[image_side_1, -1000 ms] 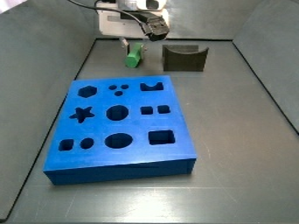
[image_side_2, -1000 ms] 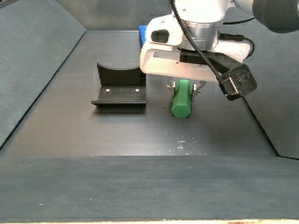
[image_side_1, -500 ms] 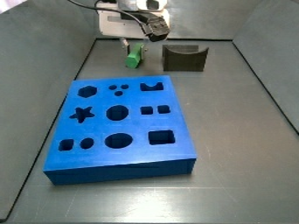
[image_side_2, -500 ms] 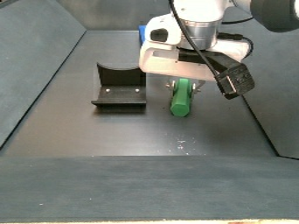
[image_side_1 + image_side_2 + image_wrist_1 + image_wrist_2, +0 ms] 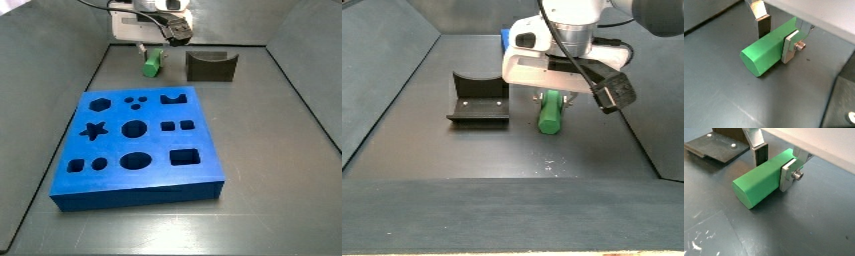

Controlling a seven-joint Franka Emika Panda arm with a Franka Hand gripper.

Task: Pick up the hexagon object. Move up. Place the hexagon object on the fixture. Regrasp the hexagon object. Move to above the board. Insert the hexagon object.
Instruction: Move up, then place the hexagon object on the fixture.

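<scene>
While clamping the small bright green hexagonal prism peg (image 5: 759, 180), the two-finger silver gripper (image 5: 774, 164) holds it low. Nearby stands the dark olive-brown notched fixture (image 5: 477, 102), apart from the big blue slab board (image 5: 138, 142).

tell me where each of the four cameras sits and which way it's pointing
Wrist view: on the wrist, looking down at the green peg between the gripper fingers.
Wrist view: likewise, with the fixture behind the peg.
Side view: high beyond the blue board, facing the gripper at the far end.
Side view: low at the opposite end, facing the gripper; board corner behind.
Shared: all show the peg in the jaws.
</scene>
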